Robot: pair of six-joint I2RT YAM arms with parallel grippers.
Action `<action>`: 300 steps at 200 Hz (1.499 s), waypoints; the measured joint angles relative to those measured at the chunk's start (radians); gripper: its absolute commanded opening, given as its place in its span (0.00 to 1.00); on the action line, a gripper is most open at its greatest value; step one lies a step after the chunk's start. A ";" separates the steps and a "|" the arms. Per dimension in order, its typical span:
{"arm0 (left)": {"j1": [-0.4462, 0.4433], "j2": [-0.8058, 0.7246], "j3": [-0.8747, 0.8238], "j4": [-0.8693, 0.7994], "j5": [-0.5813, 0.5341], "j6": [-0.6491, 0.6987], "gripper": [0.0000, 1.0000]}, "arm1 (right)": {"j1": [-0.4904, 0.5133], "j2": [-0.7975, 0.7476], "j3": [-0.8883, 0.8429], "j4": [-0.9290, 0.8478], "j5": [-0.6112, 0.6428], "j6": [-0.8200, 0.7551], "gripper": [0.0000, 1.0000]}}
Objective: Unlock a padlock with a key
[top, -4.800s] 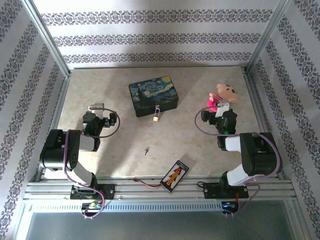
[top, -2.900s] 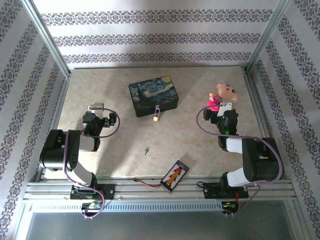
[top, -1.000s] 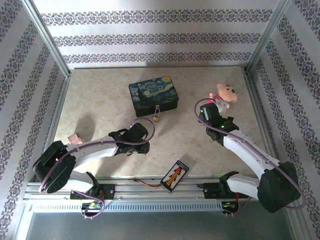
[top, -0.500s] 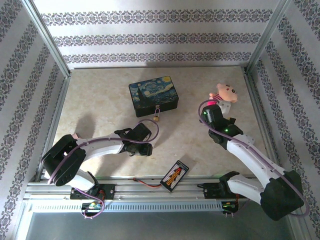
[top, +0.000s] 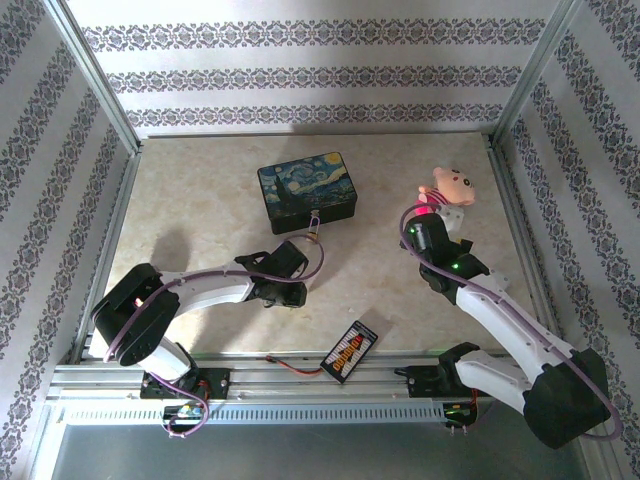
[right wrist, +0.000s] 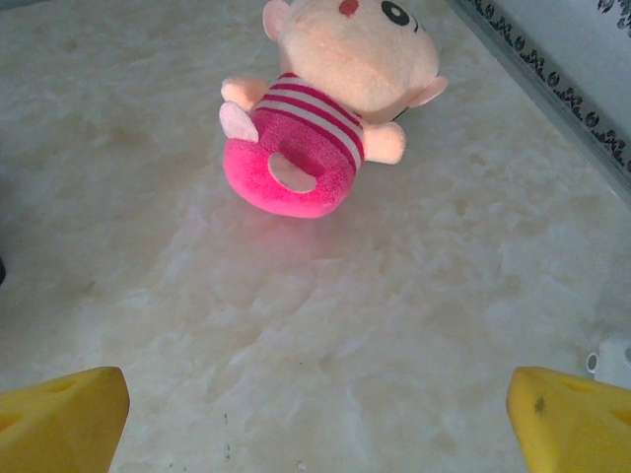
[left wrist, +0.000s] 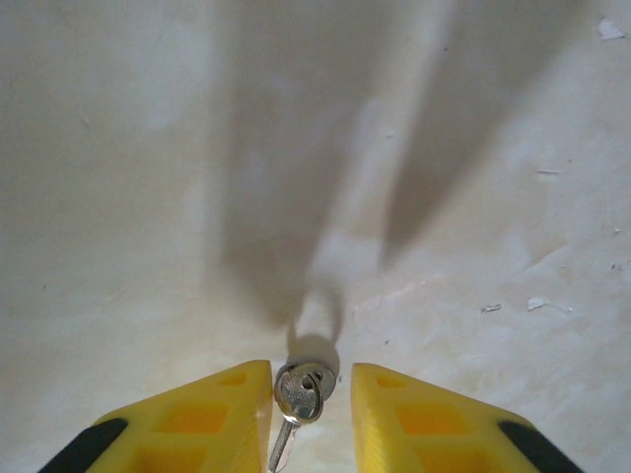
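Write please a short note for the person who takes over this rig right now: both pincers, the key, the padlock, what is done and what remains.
Left pincer: low over the table, one finger on each side of the key. A gap shows on one side, so the key is not gripped yet.
Right pincer: wide open, empty, facing the plush toy.
Padlock: at the near side of the painted box, too small to tell if it is locked.
Done: left pincer set around the key.
Left: grip and lift the key, bring it to the padlock, insert, turn.
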 measured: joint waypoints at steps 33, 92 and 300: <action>0.000 0.010 0.018 0.006 0.000 0.003 0.22 | 0.000 0.018 0.000 0.000 -0.010 0.005 0.98; 0.000 0.014 0.037 -0.023 -0.010 0.006 0.25 | 0.000 0.021 0.000 0.000 -0.010 0.005 0.98; 0.000 0.068 0.085 -0.076 -0.015 0.019 0.00 | 0.000 -0.026 0.000 -0.005 -0.011 0.004 0.98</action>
